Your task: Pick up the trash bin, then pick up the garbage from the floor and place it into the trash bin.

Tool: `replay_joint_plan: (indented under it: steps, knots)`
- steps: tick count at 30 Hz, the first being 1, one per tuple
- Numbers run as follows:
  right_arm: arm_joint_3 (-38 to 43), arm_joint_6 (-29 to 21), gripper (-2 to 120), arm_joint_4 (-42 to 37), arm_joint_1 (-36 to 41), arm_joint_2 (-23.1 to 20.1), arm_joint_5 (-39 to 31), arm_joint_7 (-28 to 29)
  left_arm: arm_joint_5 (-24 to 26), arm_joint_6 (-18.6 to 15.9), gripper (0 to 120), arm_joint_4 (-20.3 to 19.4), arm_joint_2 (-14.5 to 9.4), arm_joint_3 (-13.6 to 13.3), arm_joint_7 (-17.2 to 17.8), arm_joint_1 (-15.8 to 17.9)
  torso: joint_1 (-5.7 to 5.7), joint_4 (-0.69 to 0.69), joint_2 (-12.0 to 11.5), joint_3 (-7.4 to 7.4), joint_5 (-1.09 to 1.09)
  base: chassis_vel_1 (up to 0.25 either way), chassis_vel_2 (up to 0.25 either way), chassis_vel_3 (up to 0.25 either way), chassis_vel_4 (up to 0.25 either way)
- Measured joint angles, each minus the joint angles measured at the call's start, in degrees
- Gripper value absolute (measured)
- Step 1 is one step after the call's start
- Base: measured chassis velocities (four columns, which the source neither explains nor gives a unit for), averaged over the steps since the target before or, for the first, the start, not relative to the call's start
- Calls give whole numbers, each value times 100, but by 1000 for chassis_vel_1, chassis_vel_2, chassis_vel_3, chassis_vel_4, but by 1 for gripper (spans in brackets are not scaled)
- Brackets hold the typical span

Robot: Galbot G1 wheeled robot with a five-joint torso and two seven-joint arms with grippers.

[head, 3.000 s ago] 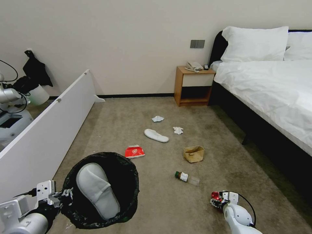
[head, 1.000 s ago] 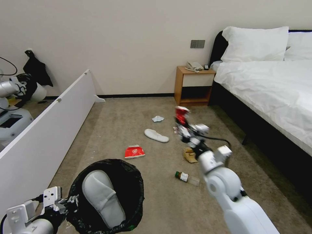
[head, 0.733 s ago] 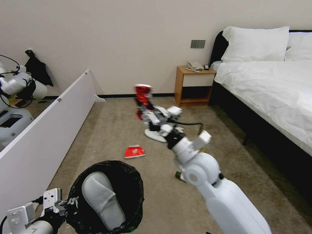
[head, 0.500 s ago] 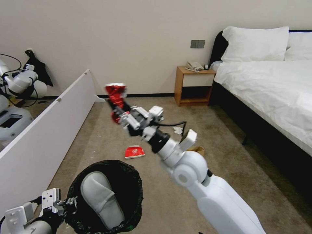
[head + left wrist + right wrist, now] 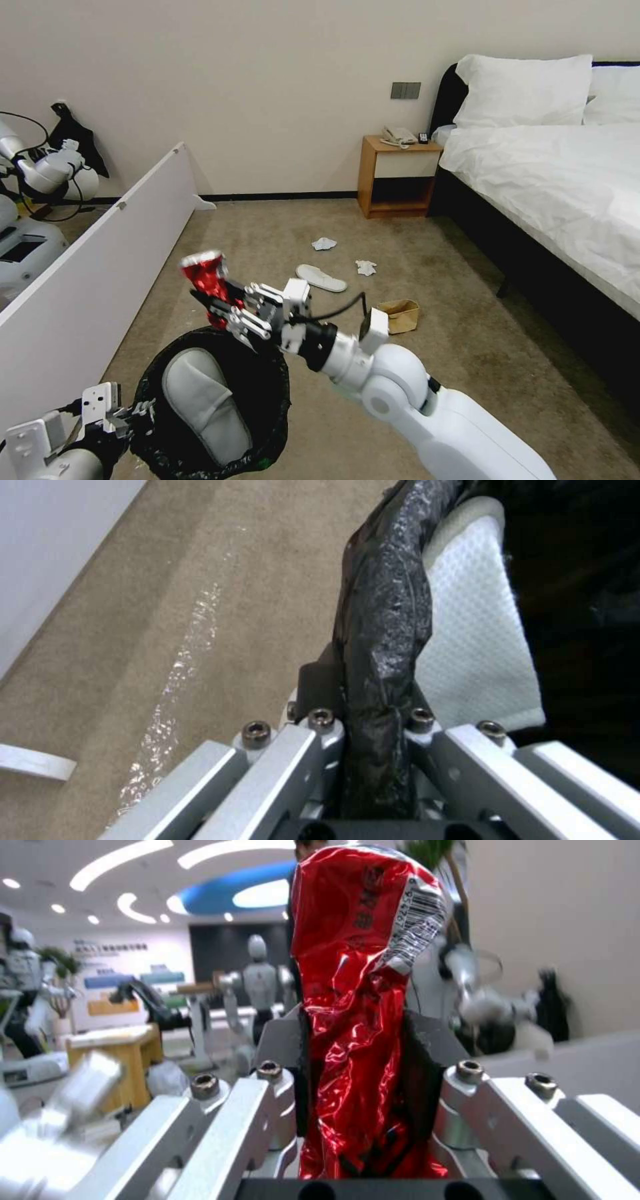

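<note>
Red crushed can (image 5: pixel 206 275) now hangs at the far rim of the trash bin (image 5: pixel 267 393), swung over from the carpet at the robot's right.

Clamped between the pads of the right gripper (image 5: pixel 223 308), the can stands with its long axis near upright, its top end tilted up and away from the wrist; in my judgement only the release remains for this piece. The left gripper (image 5: pixel 127 419) is closed on the bin's bagged rim, holding it low at the left with one white slipper (image 5: pixel 197 393) inside. Another slipper (image 5: pixel 321 278), tissues (image 5: pixel 324 244) and paper bag (image 5: pixel 398 315) lie on the floor (image 5: pixel 467 347).
</note>
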State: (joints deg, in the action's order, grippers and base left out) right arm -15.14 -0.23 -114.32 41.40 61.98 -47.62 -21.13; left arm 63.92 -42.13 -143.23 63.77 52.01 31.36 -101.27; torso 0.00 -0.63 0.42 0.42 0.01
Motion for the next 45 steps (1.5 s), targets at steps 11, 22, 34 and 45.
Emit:
replay_joint_plan:
  steps: [11,22,34,45]
  knots:
    - [-37,-12,25,-64,492,-354,146,-76,55,0,3,0,-30,2,16,50,0,0,0,0,-1,0,0,0,0]
    - [-492,20,25,52,330,-219,49,-204,71,0,3,0,-32,-6,22,72,0,1,0,0,-1,0,0,0,0]
    - [-647,48,25,211,215,-67,83,-184,83,0,3,0,-22,-13,23,44,0,1,0,0,-1,0,0,0,0]
    - [-659,48,67,196,200,-83,158,-61,95,0,3,0,-23,-16,25,36,0,1,0,0,-1,0,0,0,0]
